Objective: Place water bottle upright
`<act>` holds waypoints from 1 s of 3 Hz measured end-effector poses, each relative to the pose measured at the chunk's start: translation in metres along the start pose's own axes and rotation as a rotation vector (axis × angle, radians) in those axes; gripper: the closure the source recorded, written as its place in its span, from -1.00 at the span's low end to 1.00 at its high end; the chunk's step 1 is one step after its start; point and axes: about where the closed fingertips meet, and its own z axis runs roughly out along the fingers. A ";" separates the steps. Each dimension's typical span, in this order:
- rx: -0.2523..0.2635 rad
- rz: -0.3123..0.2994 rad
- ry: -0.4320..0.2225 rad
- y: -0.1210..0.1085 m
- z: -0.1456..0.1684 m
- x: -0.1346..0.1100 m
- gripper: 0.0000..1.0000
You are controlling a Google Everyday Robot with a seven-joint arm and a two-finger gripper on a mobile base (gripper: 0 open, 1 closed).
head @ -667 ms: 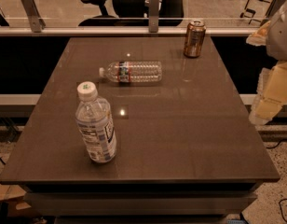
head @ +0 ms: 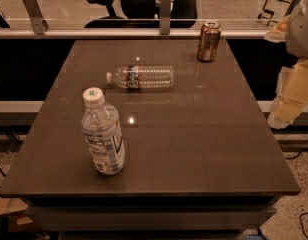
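Note:
The water bottle [head: 142, 77] is slim, clear and ribbed, with a red-and-dark label band. It lies on its side near the middle back of the brown table [head: 194, 134], cap pointing left. My gripper [head: 290, 98] shows as pale parts at the right edge of the view, beyond the table's right side. It is well to the right of the bottle and touches nothing.
A wider clear bottle [head: 103, 134] with a white cap stands upright at the front left. A brown soda can [head: 209, 41] stands at the back right. A rail and office chairs lie behind the table.

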 end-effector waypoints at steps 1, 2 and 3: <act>0.017 -0.043 0.026 -0.012 -0.012 -0.014 -1.00; 0.036 -0.090 0.044 -0.027 -0.021 -0.035 -1.00; 0.057 -0.128 0.028 -0.045 -0.025 -0.066 -1.00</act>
